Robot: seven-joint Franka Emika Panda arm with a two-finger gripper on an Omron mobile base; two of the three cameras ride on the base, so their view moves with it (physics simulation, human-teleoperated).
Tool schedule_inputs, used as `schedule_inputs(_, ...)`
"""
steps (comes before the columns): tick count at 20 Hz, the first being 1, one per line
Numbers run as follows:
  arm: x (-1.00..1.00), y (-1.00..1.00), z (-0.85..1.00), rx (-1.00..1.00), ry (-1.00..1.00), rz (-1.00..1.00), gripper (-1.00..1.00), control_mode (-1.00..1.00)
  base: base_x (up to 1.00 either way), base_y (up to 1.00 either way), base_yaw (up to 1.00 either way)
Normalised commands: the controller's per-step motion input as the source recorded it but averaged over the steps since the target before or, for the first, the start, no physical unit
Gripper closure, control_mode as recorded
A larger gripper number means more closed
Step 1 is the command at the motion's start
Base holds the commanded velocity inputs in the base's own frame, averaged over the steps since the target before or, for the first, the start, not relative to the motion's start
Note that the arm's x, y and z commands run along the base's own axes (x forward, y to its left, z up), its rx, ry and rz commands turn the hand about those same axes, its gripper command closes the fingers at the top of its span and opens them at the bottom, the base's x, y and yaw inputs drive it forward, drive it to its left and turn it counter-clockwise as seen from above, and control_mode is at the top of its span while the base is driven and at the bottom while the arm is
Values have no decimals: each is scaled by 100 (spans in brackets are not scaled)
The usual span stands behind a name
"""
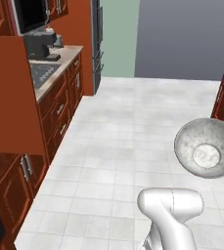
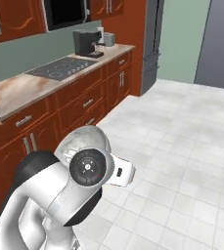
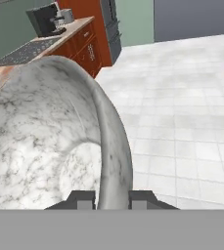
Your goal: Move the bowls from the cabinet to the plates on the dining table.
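The fingers (image 3: 112,199) are narrowed on the rim of the mottled grey-silver bowl (image 3: 50,136), one tip on each side of its wall at the bottom of the hand view, where the bowl takes up the left half of the frame. In the left base view the same bowl (image 1: 205,148) hangs at the right edge, tilted with its inside facing the camera, above the white tiled floor (image 1: 128,127). At the upper left of that frame a counter (image 1: 55,68) over reddish-brown drawers carries a dark coffee machine (image 1: 42,44) and a cooktop (image 1: 41,73).
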Motion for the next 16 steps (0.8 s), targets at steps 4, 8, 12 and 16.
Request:
schedule_inputs(4, 0, 0, 0, 0, 0, 0, 100, 100, 0, -23, -37)
schedule_inputs(8, 0, 0, 0, 0, 0, 0, 100, 100, 0, -21, -37)
schedule_inputs(12, 0, 0, 0, 0, 0, 0, 100, 100, 0, -21, -36)
schedule_inputs(16, 0, 0, 0, 0, 0, 0, 100, 100, 0, -21, -36)
